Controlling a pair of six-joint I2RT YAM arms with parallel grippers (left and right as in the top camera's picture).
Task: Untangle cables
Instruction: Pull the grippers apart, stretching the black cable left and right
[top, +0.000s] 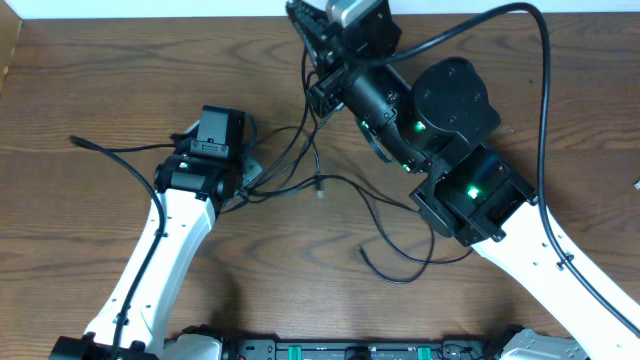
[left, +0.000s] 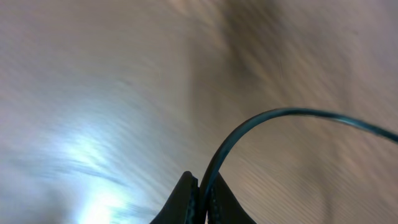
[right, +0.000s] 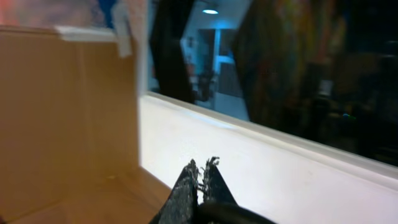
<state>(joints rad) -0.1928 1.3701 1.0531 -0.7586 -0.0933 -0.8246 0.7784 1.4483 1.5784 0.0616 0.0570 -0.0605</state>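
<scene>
Several thin black cables (top: 345, 182) lie crossed on the wooden table (top: 80, 250) between the two arms, with one loose end and a loop near the middle front (top: 400, 272). My left gripper (top: 240, 165) points down at the left side of the tangle. In the left wrist view it (left: 202, 183) is shut on a black cable (left: 261, 117) that arcs up and off to the right. My right gripper (top: 305, 25) is raised at the back of the table. It (right: 203, 168) is shut, a black cable (right: 239, 214) sits at the base of its jaws, and thin strands (top: 306, 95) rise to it.
The right arm's thick black cable (top: 545, 70) arches over the back right. A brown cardboard box (right: 62, 112) and a white ledge (right: 280, 168) fill the right wrist view. The table's back edge (top: 150, 22) meets a white wall.
</scene>
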